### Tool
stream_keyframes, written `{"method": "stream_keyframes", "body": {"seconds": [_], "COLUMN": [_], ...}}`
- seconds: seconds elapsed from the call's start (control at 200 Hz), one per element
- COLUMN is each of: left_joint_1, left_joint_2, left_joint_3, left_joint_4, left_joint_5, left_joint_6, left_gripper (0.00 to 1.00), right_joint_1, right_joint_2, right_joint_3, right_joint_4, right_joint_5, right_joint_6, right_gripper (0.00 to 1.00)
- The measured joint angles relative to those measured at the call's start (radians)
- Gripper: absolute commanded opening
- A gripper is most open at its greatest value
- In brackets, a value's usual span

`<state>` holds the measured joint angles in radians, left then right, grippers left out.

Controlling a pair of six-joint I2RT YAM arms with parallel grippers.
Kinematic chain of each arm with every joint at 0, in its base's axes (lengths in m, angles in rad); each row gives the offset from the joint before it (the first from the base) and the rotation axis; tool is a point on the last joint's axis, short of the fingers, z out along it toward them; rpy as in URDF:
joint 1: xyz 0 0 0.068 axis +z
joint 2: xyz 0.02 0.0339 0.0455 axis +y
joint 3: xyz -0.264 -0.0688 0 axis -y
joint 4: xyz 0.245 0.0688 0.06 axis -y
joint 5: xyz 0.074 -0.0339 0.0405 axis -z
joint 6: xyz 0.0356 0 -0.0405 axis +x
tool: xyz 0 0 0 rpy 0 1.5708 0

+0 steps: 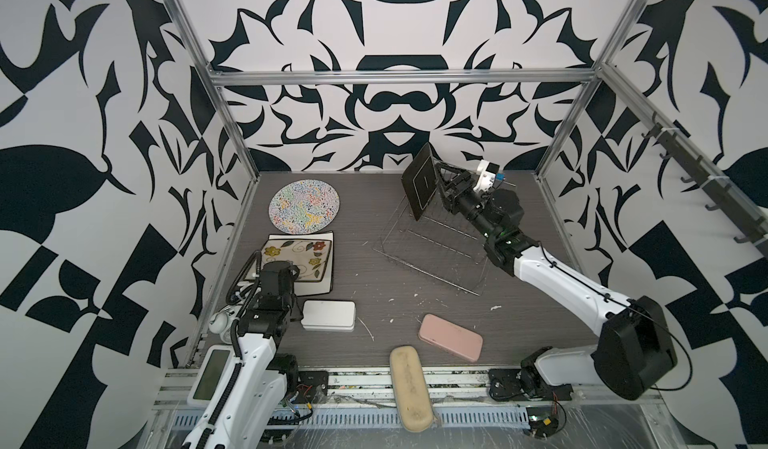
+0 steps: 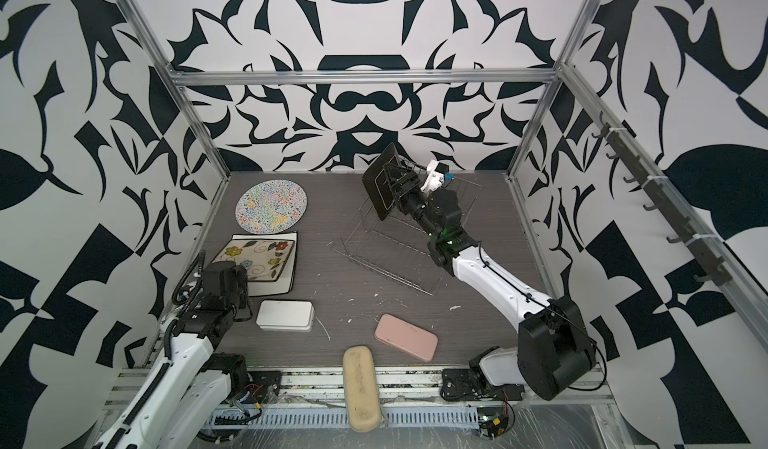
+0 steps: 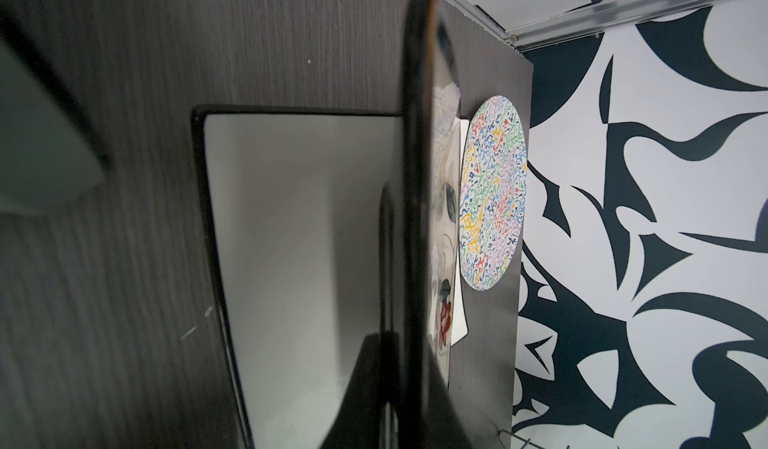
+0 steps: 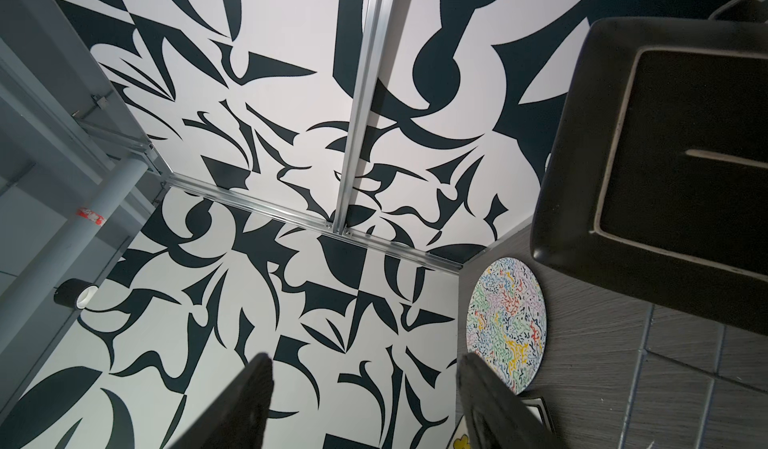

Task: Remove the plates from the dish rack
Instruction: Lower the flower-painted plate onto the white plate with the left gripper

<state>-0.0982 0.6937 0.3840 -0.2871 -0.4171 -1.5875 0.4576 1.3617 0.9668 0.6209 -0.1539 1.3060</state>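
Closest to the lens in both top views, a beige case (image 1: 411, 388) is lying across the front rail. Farther back, the right gripper (image 1: 439, 182) is hovering, jaws spread, just beside a black square plate (image 1: 419, 182) standing upright in the dish rack (image 1: 432, 256), while the round plate (image 1: 304, 207) is lying flat on the table (image 1: 395, 301) and the left gripper (image 1: 279, 269) is reaching over the flowered plate (image 1: 297, 256). Left wrist view: that gripper is clamping the flowered plate's rim, edge-on, over a white plate (image 3: 299, 239). Right wrist view: nothing is sitting between the fingers (image 4: 245, 397). The step in hand looks like setting the flowered plate down on the white plate; next, the left jaws need opening to let go of the flowered plate.
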Motion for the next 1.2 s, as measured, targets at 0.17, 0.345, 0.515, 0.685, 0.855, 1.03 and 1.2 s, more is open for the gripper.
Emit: {"method": "stream_keyframes", "body": {"seconds": [0.17,0.345,0.515,0.685,0.855,1.03,1.2], "left_joint_1": [0.0,0.0,0.0,0.0,0.0,0.0,0.0], "left_joint_2": [0.0,-0.002,-0.005,-0.006,-0.005,0.002,0.011], "left_joint_3": [-0.001,-0.001,-0.001,-0.001,-0.001,-0.001,-0.001], "left_joint_4": [-0.003,0.0,0.006,0.008,0.001,-0.004,-0.01], "left_joint_5": [0.0,0.0,0.0,0.0,-0.002,0.002,0.006], "left_joint_6": [-0.011,-0.015,-0.025,-0.037,-0.046,-0.058,-0.063], "left_gripper": [0.11,0.17,0.2,0.27,0.41,0.53,0.62], "right_joint_1": [0.0,0.0,0.0,0.0,-0.001,-0.004,-0.005], "right_joint_2": [0.0,0.0,0.0,0.0,0.0,0.0,0.0], "right_joint_3": [0.0,0.0,0.0,0.0,0.0,0.0,0.0], "right_joint_4": [-0.005,-0.006,-0.01,-0.011,-0.011,-0.011,-0.011], "right_joint_5": [0.0,0.0,0.0,0.0,0.0,0.0,0.0], "right_joint_6": [0.0,0.0,0.0,0.0,0.0,0.0,0.0], "right_gripper": [0.74,0.74,0.74,0.74,0.74,0.74,0.74]}}
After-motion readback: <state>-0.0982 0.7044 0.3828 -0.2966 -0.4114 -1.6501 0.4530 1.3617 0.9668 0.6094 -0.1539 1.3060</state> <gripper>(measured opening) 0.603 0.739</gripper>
